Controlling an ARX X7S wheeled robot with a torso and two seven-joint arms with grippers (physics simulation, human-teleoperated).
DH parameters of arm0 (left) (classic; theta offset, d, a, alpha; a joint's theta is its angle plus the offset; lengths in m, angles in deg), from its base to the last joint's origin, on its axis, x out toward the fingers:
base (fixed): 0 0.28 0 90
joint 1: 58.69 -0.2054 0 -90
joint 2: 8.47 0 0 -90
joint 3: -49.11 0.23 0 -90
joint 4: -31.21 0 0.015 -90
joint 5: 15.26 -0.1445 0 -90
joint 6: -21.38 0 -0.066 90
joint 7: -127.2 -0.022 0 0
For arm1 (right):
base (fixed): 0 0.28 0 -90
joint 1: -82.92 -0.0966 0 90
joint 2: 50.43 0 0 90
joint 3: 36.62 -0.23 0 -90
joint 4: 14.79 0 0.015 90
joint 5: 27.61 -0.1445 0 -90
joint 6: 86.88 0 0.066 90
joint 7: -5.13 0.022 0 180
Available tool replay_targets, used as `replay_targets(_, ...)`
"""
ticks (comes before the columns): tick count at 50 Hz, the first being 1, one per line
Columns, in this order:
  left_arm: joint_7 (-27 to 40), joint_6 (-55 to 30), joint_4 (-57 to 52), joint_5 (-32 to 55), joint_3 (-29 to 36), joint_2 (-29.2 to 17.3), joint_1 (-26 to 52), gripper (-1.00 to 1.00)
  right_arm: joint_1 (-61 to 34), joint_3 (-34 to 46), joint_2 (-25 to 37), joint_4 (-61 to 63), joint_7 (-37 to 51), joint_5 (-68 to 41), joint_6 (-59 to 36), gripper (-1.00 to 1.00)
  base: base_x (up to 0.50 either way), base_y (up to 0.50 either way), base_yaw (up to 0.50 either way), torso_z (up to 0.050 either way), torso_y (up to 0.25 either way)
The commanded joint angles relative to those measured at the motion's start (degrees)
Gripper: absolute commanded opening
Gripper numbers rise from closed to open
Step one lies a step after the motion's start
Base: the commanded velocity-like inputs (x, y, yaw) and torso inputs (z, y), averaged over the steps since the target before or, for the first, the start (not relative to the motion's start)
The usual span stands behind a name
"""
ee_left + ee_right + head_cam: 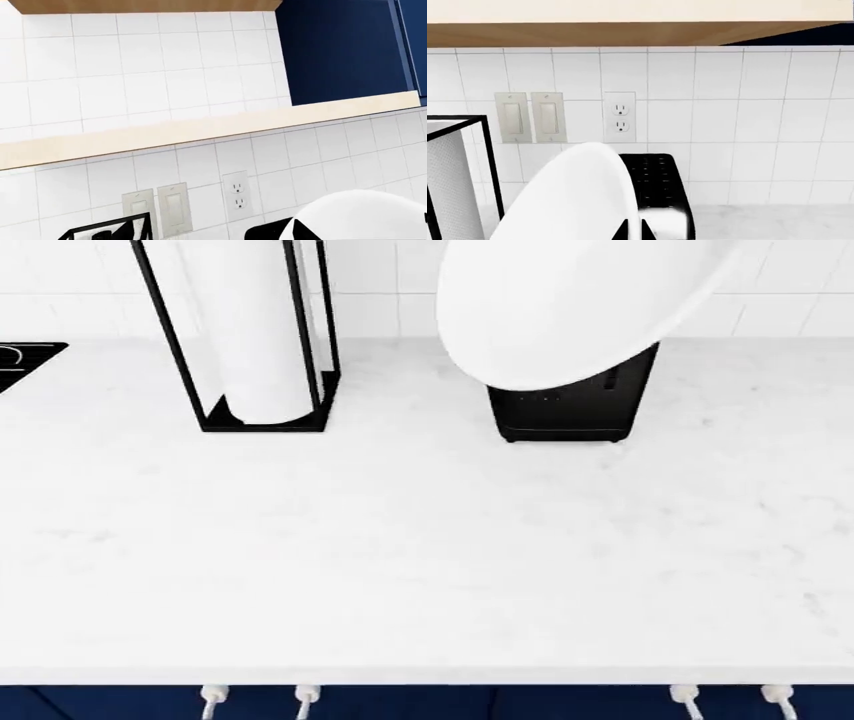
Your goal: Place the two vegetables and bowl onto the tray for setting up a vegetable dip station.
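Bowl hangs high above the far part of the tabletop, tilted steeply so its white underside fills the upper right of the head view, in front of a black appliance. It also shows in both wrist views, and the right arm carries it. Both pincers' fingertips are visible in their wrist views: the left's are apart, the right's closed on the bowl's rim.

The tray, cucumber and carrot are not in sight. That is the first risk: with the head aimed here, the tray's place is unknown, and a blind swing could miss it or land the bowl on its rim.

The second is the tilt. A wide, smooth ceramic bowl held at this angle probably rests on a rim pinch; I judge it could rotate or slip if moved fast, and a drop from this height would be hard.

Third, the paper towel holder stands to the left, just beside the appliance; a leftward sweep could clip its frame.
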Motion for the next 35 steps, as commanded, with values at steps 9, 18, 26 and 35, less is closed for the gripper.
replay_targets(9,-0.1,0.0,0.2,-0.1,0.0,0.0,0.2,1.00,-0.5,-0.2,-0.1,-0.1,-0.2,0.6,-0.1,-1.00,0.00,0.50,0.00,0.001,0.000)
replay_targets(18,0.0,0.0,0.0,0.0,-0.1,-0.1,0.2,1.00,-0.4,-0.2,-0.1,0.2,-0.2,0.6,0.0,-1.00,0.00,0.50,0.00,0.000,0.000)
replay_targets(26,0.2,-0.1,0.2,0.1,0.0,0.2,0.4,1.00,-0.3,-0.1,0.0,0.2,-0.5,0.8,-0.1,-1.00,0.00,0.50,0.00,0.000,0.000)
replay_targets(35,0.2,-0.1,0.1,0.5,-0.1,0.0,0.3,1.00,-0.3,0.0,0.0,0.3,-0.3,0.6,-0.1,-1.00,0.00,0.50,0.00,0.000,0.000)
